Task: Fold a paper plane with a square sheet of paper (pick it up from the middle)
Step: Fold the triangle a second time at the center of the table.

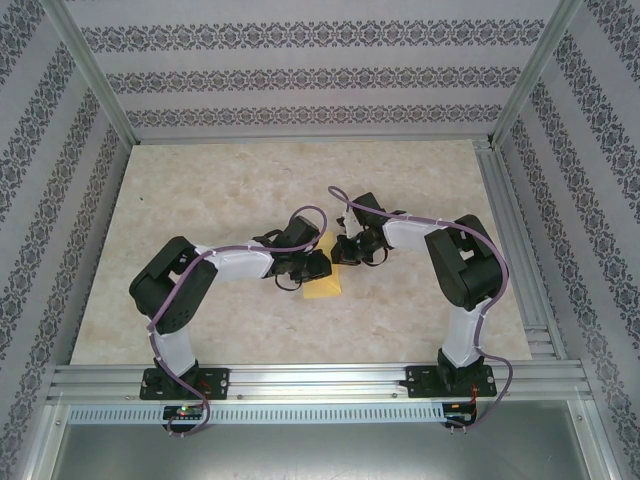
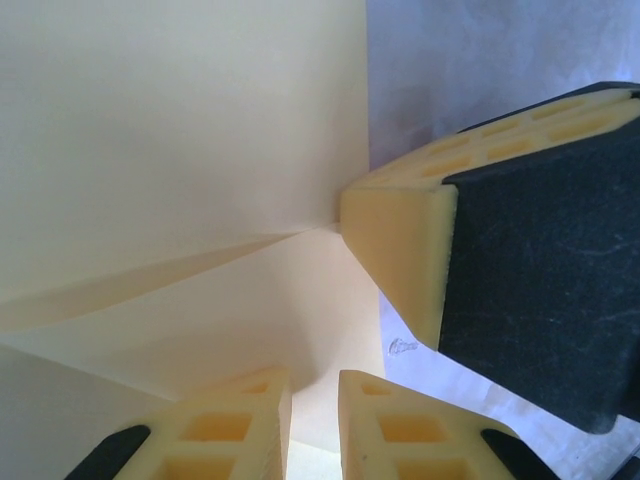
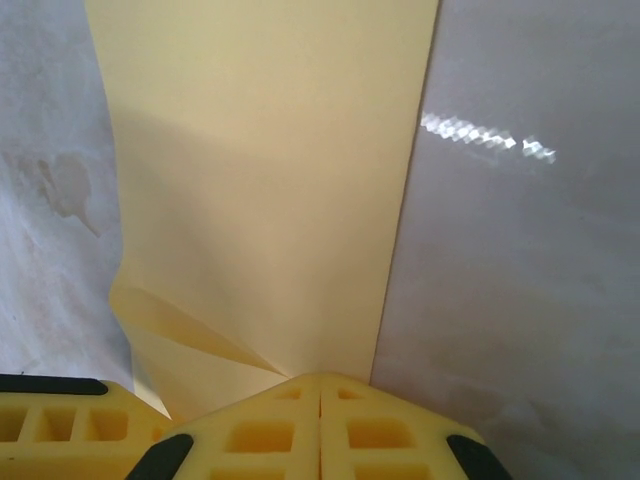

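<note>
**Two pincers meet at a creased yellow sheet**

The left pincer (image 1: 310, 268) sits low over the sheet's left part. Its fingertips (image 2: 240, 420) stand a slim gap apart, and I cannot tell whether they grasp the paper. The square sheet of paper (image 1: 325, 287) lies mid-bench (image 1: 200, 200) between the arms, with a diagonal crease running to its edge. The right pincer (image 3: 320, 395) is clenched, its joined tips touching the sheet's edge where that crease ends.
</note>
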`<state>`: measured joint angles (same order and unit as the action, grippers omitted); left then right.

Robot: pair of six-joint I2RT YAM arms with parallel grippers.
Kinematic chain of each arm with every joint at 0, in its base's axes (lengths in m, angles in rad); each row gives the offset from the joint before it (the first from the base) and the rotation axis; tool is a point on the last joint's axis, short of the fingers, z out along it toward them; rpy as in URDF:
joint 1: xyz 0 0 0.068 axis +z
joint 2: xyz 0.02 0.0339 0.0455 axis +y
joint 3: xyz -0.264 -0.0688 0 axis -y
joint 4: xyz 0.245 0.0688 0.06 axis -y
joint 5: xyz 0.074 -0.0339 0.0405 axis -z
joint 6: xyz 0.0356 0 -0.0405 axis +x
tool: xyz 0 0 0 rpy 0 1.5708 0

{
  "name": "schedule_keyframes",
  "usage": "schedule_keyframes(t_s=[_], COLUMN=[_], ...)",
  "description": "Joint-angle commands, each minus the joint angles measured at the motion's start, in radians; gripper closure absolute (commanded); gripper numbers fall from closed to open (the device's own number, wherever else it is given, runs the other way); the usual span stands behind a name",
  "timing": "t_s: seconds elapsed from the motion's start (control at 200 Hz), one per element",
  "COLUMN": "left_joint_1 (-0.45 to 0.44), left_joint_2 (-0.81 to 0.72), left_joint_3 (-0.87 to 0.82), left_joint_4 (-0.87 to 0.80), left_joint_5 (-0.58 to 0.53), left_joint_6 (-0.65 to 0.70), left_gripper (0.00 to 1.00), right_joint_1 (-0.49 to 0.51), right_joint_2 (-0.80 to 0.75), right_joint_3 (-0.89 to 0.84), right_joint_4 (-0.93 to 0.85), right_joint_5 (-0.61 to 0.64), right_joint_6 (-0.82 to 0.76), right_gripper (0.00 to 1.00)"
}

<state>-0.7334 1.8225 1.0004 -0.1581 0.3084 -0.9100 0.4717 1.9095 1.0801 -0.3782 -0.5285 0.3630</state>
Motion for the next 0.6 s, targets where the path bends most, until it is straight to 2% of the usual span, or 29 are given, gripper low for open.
schedule_keyframes(t_s=[0.0,0.599], left_joint_1=[0.009,0.009], left_joint_2=[0.016,0.031], left_joint_3=[0.027,0.035], left_joint_4=[-0.017,-0.038], left_joint_5=[0.013,0.005], left_joint_6=[0.022,0.025], left_gripper=[0.79,0.79], right_joint_1=[0.008,0.007], right_joint_2=[0.012,-0.001], right_joint_3=[0.017,0.003], right_joint_4=[-0.010,-0.017], right_joint_5=[0.030,0.051], right_joint_6=[-0.028,-0.023], right_gripper=[0.93,0.91])
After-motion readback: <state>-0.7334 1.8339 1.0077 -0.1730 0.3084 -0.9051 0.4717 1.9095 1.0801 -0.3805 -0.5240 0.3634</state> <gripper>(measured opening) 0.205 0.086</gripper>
